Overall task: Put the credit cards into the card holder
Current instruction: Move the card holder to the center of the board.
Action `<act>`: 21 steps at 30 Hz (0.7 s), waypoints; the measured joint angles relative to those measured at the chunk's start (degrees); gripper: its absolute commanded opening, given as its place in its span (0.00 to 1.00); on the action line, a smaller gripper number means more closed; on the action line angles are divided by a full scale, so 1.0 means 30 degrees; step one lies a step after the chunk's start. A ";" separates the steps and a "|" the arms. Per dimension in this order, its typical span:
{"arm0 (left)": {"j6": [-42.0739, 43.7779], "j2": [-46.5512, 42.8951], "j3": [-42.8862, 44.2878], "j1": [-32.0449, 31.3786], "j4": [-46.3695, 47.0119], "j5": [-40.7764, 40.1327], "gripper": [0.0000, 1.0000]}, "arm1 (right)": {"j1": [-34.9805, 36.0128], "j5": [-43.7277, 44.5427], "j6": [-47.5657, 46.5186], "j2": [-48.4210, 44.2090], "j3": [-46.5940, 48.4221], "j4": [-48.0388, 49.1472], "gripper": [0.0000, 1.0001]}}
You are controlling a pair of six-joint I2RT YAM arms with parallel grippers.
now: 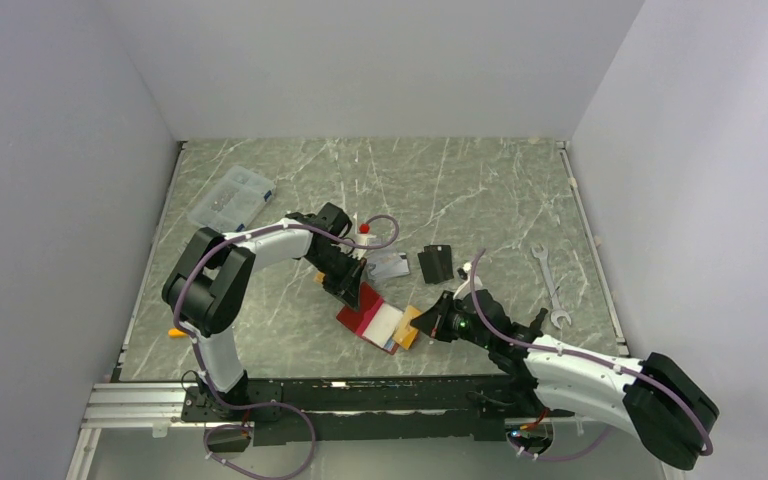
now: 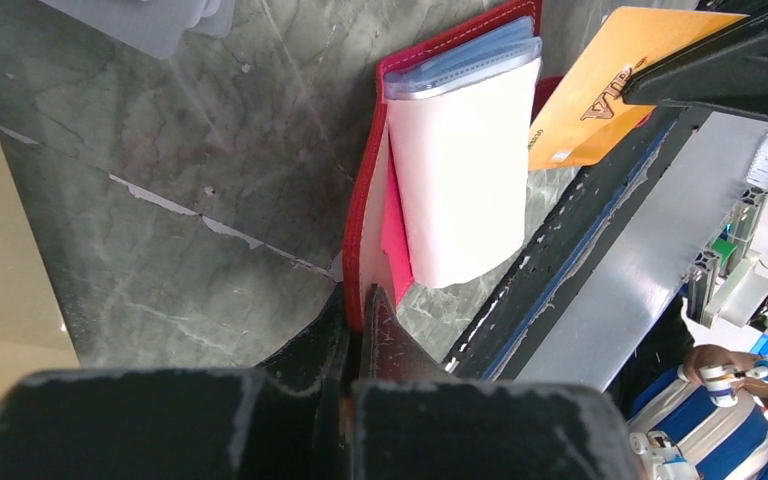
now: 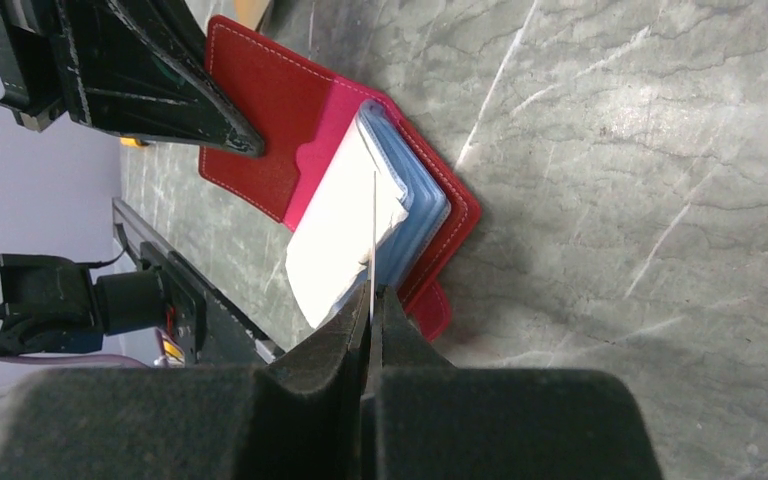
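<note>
The card holder lies open on the table, red, with pale clear pockets fanned up. My left gripper is shut on the edge of its red cover. My right gripper is shut on a gold-orange credit card, held on edge just right of the pockets. In the right wrist view that card shows as a thin line over the pocket stack. I cannot tell whether it touches them. Another gold card and silver-white cards lie on the table by the left arm.
A small black rectangle lies right of the silver cards. A wrench is at the right, a clear plastic box at the back left. The arms' metal rail runs along the near edge, close to the holder.
</note>
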 measured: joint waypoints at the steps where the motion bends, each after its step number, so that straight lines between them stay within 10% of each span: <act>1: 0.0000 0.0000 0.0000 -0.0015 0.0000 -0.0007 0.08 | 0.0007 0.0036 0.0080 0.0022 -0.0073 0.0175 0.00; 7: 0.0044 0.0000 0.0007 -0.0160 -0.0087 0.0073 0.28 | 0.0007 0.0466 0.0204 0.0066 -0.0211 0.1231 0.00; 21: 0.0233 -0.0306 0.0007 0.1166 -0.0182 0.2499 0.31 | 0.0007 0.0066 -0.0627 0.2288 0.0576 0.3592 0.00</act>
